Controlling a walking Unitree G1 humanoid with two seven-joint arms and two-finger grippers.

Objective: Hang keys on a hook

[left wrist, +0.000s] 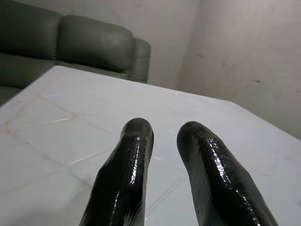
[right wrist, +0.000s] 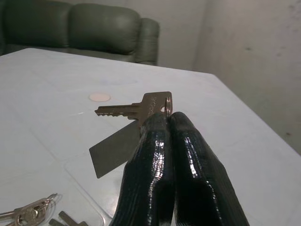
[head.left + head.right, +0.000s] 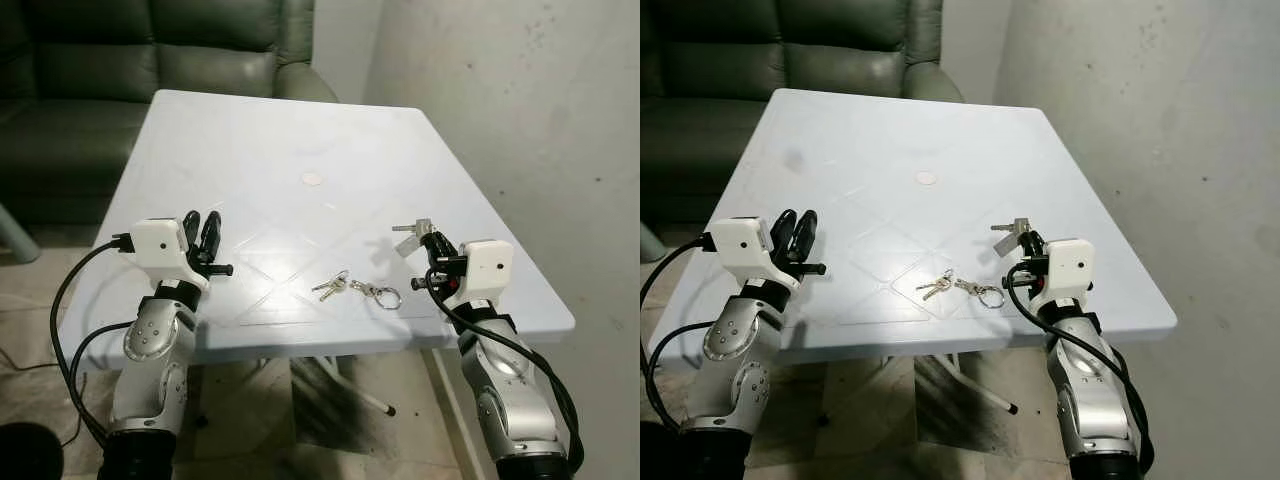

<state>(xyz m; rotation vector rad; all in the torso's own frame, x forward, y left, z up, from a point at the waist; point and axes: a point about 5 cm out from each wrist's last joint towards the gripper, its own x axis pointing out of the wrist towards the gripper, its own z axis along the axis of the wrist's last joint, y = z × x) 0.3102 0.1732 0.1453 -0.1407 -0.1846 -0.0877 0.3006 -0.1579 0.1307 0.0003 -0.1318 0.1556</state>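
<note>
Right pincer (image 2: 170,117): fingers pressed together, clamped on a silver key (image 2: 134,109) with a flat grey tag (image 2: 113,150) hanging beside it; key held above the tabletop (image 3: 300,130), blade pointing toward the robot's left.

Second bunch of keys (image 3: 332,286) with chain and ring (image 3: 388,297): lying flat on the tabletop, near the front edge, just left of the right pincer, not touching it.

Left pincer (image 3: 204,236): fingers (image 1: 129,174) narrowly parted, holding nothing, over the tabletop's front-left part, well apart from both key sets.

Tabletop: pale, square, small round cap (image 3: 312,179) at centre; broad bare surface beyond the pincers.

Surroundings: dark green sofa (image 3: 120,60) behind the far edge; plain wall (image 3: 520,100) close along the right side.

Writing: none legible.
</note>
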